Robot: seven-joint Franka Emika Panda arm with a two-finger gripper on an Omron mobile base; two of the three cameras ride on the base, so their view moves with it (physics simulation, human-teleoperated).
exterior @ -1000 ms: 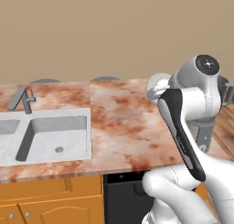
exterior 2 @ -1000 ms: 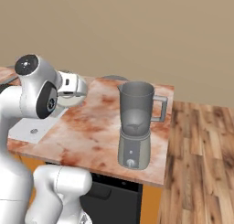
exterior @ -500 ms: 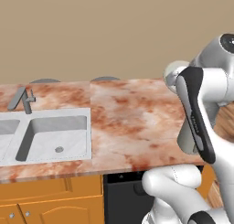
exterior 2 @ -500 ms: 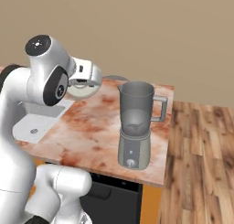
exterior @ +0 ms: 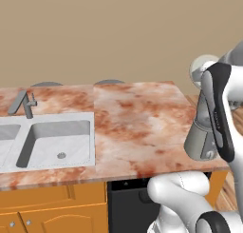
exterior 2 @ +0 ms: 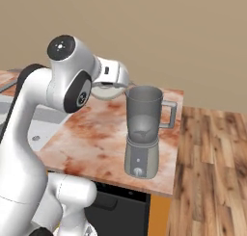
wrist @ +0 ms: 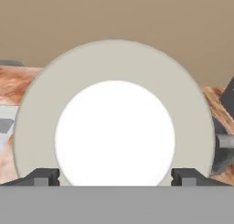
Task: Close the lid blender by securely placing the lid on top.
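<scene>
Fingers [wrist: 115, 177] were closed on the lid [wrist: 114, 113], one tip at each lower edge of the disc in the hand view. In the right base view the lid [exterior 2: 107, 91] hung left of centre, just beside the blender [exterior 2: 143, 131] jar's rim, about level with it. Risk, as judged: lid edge clipping the rim, tipping the blender near the surface [exterior 2: 96, 138] edge, or seating crooked
</scene>
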